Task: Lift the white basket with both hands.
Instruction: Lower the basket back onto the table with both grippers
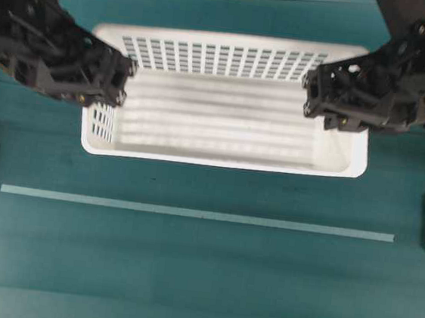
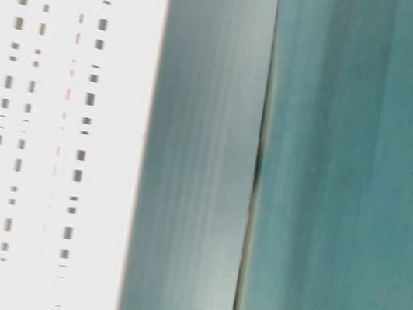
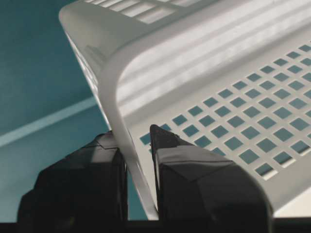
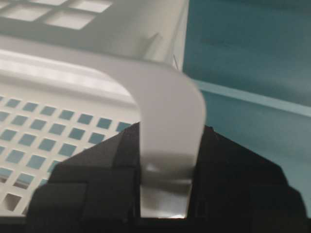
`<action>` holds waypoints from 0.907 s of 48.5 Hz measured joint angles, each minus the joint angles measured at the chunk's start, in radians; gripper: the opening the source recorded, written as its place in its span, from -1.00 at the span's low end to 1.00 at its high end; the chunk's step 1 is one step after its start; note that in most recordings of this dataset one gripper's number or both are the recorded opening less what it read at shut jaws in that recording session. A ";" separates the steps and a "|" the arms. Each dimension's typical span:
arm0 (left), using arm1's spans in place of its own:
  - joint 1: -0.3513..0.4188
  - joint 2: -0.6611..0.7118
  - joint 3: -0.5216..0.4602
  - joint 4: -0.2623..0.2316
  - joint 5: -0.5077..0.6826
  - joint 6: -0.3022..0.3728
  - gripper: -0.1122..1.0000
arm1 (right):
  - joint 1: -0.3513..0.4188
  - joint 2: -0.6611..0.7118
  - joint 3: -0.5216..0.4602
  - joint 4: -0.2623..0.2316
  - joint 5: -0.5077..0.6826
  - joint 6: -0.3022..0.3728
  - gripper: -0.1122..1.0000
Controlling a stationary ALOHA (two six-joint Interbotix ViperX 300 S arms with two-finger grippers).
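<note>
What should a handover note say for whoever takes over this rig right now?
Left gripper: shut on the white basket, clamping its left rim.
Right gripper: shut on the basket's right rim.
Basket: held at both short ends, over the green table, behind the pale tape line; nothing visible inside.
Done: both grips set. Whether it is clear of the table I cannot tell.
Left: move it evenly, keeping it level.

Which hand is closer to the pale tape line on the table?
Neither, clearly. The left hand grips the basket rim at its left end, and the right hand grips the right end, about as far from the tape line.
</note>
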 measured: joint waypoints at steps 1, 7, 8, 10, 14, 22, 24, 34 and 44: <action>0.000 0.002 0.011 -0.003 -0.008 0.000 -0.68 | 0.000 -0.002 0.011 0.002 -0.014 0.002 -0.43; 0.000 0.000 0.086 0.000 -0.084 0.000 -0.68 | 0.000 -0.006 0.077 0.025 -0.089 0.005 -0.43; 0.002 0.002 0.097 0.000 -0.097 0.000 -0.68 | 0.000 -0.006 0.095 0.029 -0.107 0.005 -0.43; 0.002 0.002 0.114 0.000 -0.114 0.000 -0.70 | 0.000 -0.006 0.121 0.035 -0.135 0.005 -0.43; 0.002 0.002 0.141 0.000 -0.146 0.000 -0.71 | 0.000 -0.006 0.166 0.044 -0.181 0.005 -0.43; 0.002 0.005 0.190 0.000 -0.186 0.002 -0.71 | 0.000 -0.005 0.239 0.060 -0.255 0.005 -0.43; 0.002 0.006 0.206 -0.003 -0.196 0.000 -0.71 | 0.000 -0.003 0.253 0.063 -0.268 0.005 -0.43; 0.000 0.021 0.273 -0.003 -0.261 -0.003 -0.71 | 0.006 0.018 0.296 0.069 -0.318 0.006 -0.43; 0.000 0.058 0.314 -0.003 -0.307 -0.003 -0.71 | 0.014 0.075 0.310 0.069 -0.341 0.006 -0.43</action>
